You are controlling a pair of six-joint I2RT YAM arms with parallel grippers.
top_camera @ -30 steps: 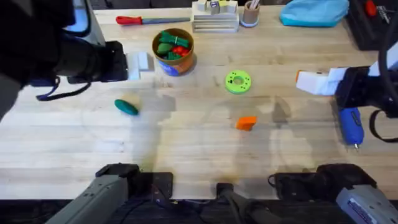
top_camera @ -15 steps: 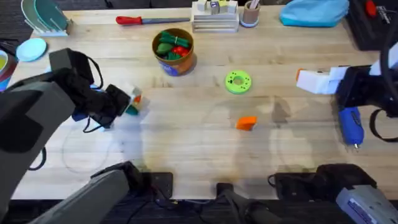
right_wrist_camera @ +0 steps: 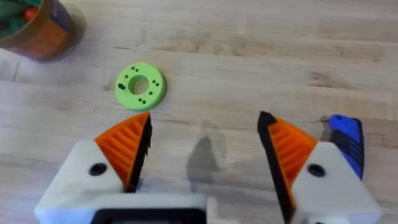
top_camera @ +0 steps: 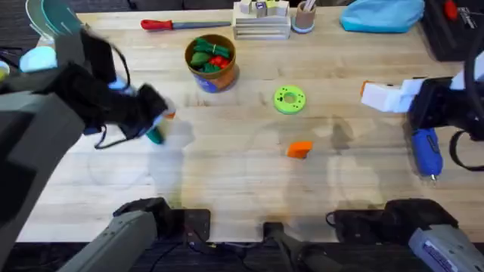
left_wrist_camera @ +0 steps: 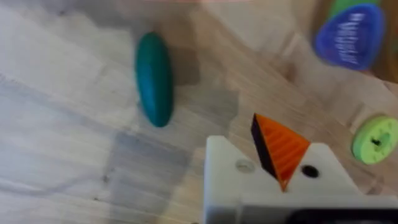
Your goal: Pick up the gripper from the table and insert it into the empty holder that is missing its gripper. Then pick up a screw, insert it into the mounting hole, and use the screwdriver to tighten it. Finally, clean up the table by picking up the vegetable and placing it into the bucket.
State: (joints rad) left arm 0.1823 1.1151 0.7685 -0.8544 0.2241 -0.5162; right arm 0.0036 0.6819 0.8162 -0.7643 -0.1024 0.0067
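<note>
While left tool (top_camera: 155, 113) blurs, vegetable (top_camera: 155, 136) peeks out.

My left arm sits upper left of overhead, left gripper (top_camera: 155, 113) blurred. Right gripper (right_wrist_camera: 205, 152) at right edge of overhead, fingers spread wide, holding nothing.

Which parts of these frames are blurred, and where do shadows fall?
Overhead: the left arm shows large, dark and smeared, and soft grey shadows lie on the table. Left wrist: the vegetable and the bucket's blue label look soft; a shadow lies beside the vegetable. Right wrist: sharp, with a small shadow between the orange pads.
</note>
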